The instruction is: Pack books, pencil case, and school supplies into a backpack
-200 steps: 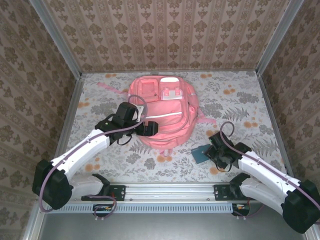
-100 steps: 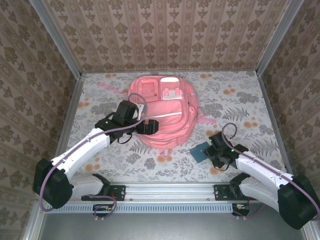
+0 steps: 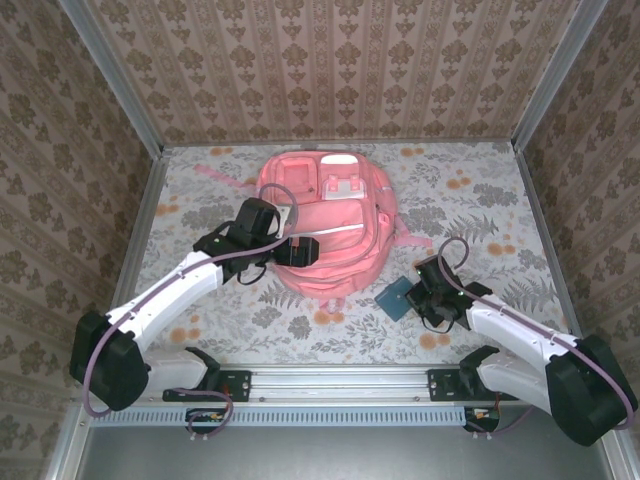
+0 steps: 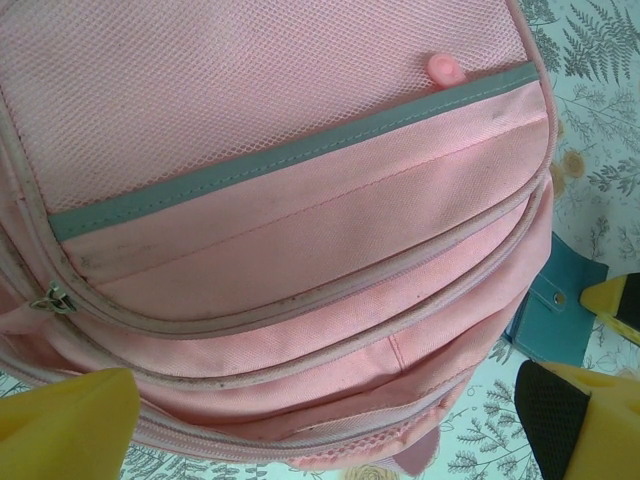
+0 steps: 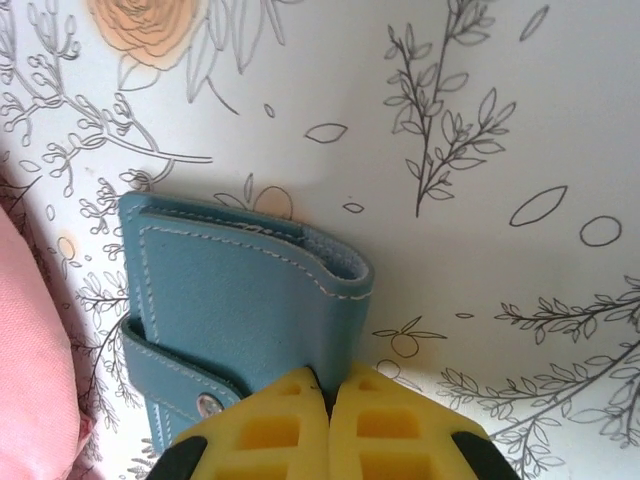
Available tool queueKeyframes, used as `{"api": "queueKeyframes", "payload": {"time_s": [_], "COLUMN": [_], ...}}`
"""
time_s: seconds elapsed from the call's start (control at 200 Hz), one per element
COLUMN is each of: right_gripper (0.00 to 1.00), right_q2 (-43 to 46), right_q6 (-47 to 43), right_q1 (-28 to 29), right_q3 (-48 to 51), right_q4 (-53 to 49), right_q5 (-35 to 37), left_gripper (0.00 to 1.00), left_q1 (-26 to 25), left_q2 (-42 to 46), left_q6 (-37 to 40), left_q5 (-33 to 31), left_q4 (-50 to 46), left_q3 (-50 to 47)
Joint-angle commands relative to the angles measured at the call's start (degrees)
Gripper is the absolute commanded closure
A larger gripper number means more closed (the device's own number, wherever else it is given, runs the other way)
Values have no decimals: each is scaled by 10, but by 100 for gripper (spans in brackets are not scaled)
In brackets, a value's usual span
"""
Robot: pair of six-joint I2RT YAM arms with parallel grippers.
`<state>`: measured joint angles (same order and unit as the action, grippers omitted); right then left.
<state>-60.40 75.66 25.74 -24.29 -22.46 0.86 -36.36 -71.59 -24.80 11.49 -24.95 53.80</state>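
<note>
The backpack point(image 3: 325, 225) lies centred on the counter point(image 3: 480, 200); the small book point(image 3: 395, 298) lies just off its near right corner. Left gripper point(image 3: 298, 252) over the backpack; right gripper point(image 5: 328, 385) at the book.

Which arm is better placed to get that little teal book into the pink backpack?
The right, probably. The right gripper is shut on the right edge of the teal book, which lies beside the backpack. The left gripper hangs open over the backpack's front pocket, holding nothing.
</note>
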Motion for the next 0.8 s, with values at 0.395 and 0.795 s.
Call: {"api": "queueKeyframes", "payload": {"time_s": [0.395,0.795], "right_gripper": [100,100], "right_q2": [59,52], "right_q6": [-164,-167], "right_q1": [-15,-22], "right_q3": [-200,-217], "right_q4": [-189,-174], "right_q5": [44,20], "left_gripper": [7,14], "left_q1": [-38,-49], "left_q2": [-113,-235], "left_q6": [278,398], "left_q5": [-20,-29], "left_q4": [-93,-188], "left_q3": [133,243]}}
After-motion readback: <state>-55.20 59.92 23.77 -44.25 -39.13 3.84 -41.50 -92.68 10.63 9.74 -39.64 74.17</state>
